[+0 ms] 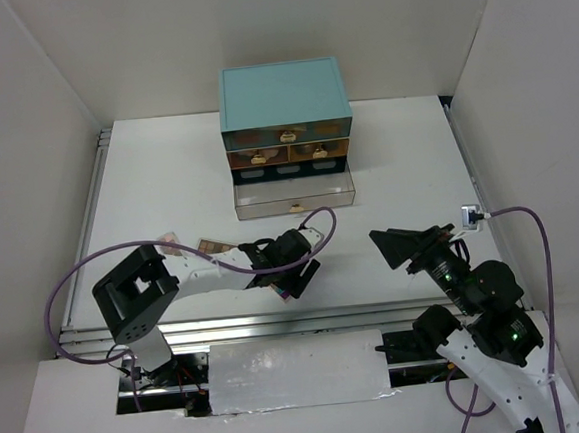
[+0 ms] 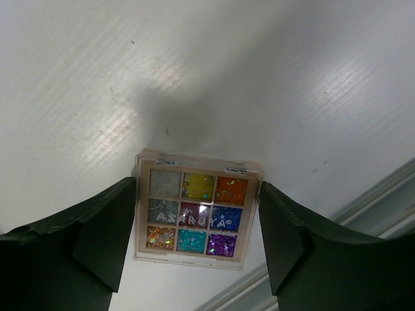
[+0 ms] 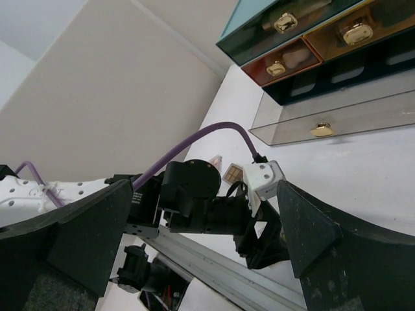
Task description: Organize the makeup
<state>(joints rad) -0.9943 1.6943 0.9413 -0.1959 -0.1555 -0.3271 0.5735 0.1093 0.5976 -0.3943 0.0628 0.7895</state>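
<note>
**Item:** square multicolour palette [image 2: 198, 217], flat on the desk [image 2: 272, 78], lower centre of the left wrist view, near the edge rail [image 2: 382, 194].

**Appearance:** 9 glitter pans in a 3 by 3 grid, beige frame, lettering across a clear lid.

**Handling, judged:** light, rigid, smooth-sided, and the lid may crack. Grip across 2 opposite side edges.

**Left gripper** [image 2: 196, 188]: set wide, straddling those edges. Whether it presses them cannot be told.

**Right gripper** [image 3: 204, 194]: wide, empty.

Square palette [image 2: 198, 217], lower centre: beige frame, nine glitter pans (silver, yellow, orange, blue, purple among them). Chest of drawers [image 1: 283, 95]: teal.
</note>
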